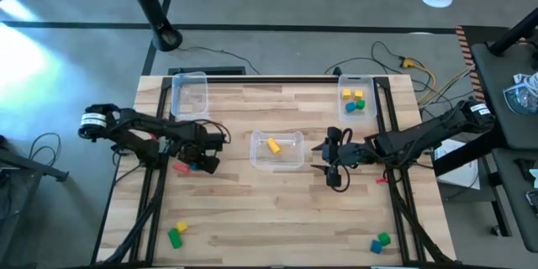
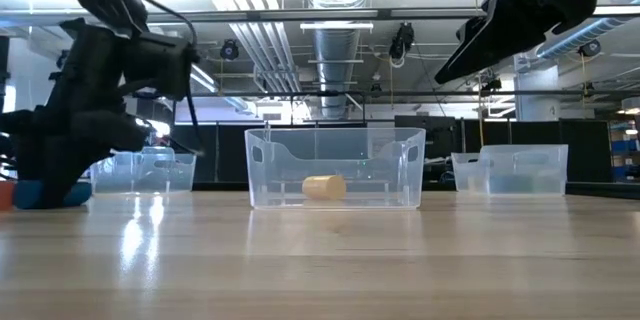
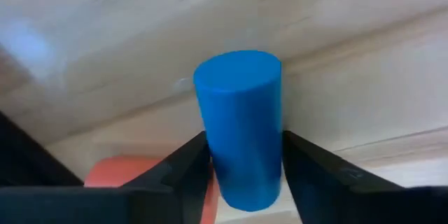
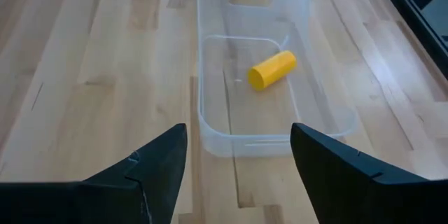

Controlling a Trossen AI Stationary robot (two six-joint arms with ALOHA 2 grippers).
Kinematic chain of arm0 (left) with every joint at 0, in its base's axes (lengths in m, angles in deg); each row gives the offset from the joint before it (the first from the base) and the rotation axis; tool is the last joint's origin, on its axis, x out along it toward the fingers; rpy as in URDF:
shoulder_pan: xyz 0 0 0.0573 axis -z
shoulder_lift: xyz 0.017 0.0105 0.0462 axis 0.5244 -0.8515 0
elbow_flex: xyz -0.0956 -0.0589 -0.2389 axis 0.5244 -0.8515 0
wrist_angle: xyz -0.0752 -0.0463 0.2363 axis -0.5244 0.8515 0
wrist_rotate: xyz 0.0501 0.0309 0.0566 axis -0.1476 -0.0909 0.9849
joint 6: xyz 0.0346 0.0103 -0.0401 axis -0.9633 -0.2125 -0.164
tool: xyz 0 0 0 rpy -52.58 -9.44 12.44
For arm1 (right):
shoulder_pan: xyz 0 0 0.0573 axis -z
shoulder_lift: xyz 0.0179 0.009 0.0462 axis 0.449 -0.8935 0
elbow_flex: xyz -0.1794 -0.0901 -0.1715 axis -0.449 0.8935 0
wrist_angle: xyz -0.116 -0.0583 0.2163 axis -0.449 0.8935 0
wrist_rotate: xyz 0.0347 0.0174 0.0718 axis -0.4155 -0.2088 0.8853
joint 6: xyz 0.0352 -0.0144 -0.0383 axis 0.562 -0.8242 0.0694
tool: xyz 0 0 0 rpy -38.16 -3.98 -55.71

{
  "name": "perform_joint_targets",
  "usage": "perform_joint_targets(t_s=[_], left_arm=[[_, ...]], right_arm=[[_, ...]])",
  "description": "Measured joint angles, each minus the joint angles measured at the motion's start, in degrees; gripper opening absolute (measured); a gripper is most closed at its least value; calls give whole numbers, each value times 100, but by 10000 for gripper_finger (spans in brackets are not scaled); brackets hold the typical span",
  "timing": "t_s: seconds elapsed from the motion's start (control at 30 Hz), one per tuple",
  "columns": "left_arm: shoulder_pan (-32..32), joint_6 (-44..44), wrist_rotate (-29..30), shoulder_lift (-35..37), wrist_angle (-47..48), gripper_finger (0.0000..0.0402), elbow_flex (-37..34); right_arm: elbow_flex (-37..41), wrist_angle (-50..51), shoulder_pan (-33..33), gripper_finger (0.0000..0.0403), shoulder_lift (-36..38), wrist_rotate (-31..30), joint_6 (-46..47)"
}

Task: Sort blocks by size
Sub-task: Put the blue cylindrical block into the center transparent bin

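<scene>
A blue cylinder block (image 3: 241,126) lies on the table at the left, with my left gripper (image 1: 202,161) shut on it. A red-pink block (image 3: 119,171) lies right beside it. A yellow cylinder block (image 4: 273,68) lies on the floor of the clear middle bin (image 1: 290,161). My right gripper (image 1: 334,166) hangs open above the table, just right of that bin, holding nothing. In the low view it is high up (image 2: 520,10). My left gripper pinches the blue cylinder's round sides (image 3: 210,161) between its two fingers (image 3: 183,171), toward one end of it. The fingers come from above, pointing down, and lie across the cylinder. In the low view the blue block (image 2: 42,198) rests on the table top.
A clear bin (image 1: 357,101) at the far right holds yellow, green and blue blocks. Another clear bin (image 1: 189,95) stands at the far left. Yellow (image 1: 181,228) and green (image 1: 174,238) blocks lie near left, and green (image 1: 383,238) and blue (image 1: 375,245) ones lie near right.
</scene>
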Motion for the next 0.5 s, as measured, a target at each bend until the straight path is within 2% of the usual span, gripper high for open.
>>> perform_joint_targets(t_s=[0.13, 0.27, 0.43, 0.5], left_arm=[[-2, -308, -3, -162, -61, 113, 38], [11, -600, 171, -229, 110, 113, 297], [77, -841, 587, 51, 993, 113, 1417], [108, -968, 875, 163, 961, 113, 2013]], right_arm=[[0, 1, 0, 237, 0, 1, -2], [0, 51, 0, 233, 6, 2, -9], [-2, 238, 0, 235, 31, 4, -4], [8, 241, 0, 237, 31, 4, 38]])
